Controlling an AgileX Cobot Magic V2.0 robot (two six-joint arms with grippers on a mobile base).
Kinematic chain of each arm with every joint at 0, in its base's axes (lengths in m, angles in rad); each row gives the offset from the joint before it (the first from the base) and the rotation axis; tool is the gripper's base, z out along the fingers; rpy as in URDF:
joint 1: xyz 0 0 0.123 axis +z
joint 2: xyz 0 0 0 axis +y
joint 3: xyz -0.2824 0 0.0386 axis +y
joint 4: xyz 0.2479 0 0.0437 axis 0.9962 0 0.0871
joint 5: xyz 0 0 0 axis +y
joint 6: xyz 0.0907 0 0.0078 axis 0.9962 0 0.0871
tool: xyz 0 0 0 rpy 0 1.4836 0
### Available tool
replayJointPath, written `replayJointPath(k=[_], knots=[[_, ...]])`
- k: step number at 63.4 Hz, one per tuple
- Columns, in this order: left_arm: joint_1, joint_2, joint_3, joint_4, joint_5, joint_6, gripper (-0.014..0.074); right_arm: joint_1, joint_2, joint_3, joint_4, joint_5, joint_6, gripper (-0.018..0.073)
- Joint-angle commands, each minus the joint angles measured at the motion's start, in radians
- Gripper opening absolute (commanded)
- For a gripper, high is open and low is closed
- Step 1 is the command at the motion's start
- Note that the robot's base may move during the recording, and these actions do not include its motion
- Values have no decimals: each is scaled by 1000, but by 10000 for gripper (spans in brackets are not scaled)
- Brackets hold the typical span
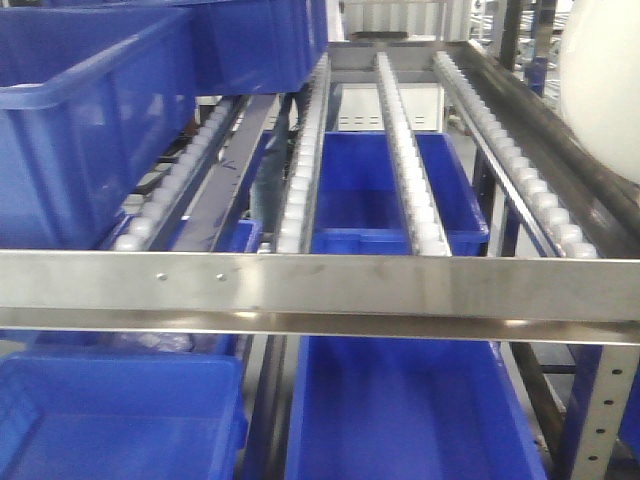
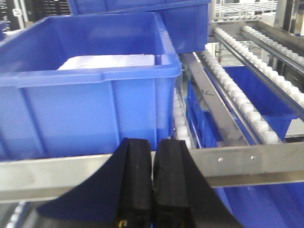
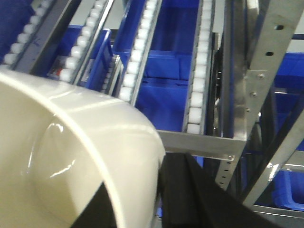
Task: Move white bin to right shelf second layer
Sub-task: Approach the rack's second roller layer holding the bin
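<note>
The left gripper (image 2: 153, 145), at the bottom centre of its wrist view, has two matte black fingers (image 2: 135, 180) with wedge-shaped outer flanks, blocky padded inner faces and a tiny yellow mark near the base. The right gripper (image 3: 142, 178), along the bottom of its view, shows plain black angular fingers (image 3: 190, 199).

The white bin (image 3: 71, 156), glossy cream with a rounded rim and smooth curving walls, is hanging off the rollers, its rim sitting between the black fingers of the right hand (image 3: 142, 190). The part of its inside that is showing is lying bare. It is hovering at the right edge of the right shelf second layer (image 1: 405, 160), whose tracks of small white rollers are running back from a riveted steel front crossbar (image 1: 320, 285). Whether the bin is touching the rightmost rail cannot be told.
</note>
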Motion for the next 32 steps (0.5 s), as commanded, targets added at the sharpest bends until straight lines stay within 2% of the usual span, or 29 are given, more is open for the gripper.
replayJointPath(k=[1, 32], knots=[[-6, -14, 37, -5, -86, -4, 85, -6, 2, -34, 2, -94, 1, 57], [-6, -14, 37, -5, -86, -4, 85, -6, 2, -34, 2, -94, 1, 57]])
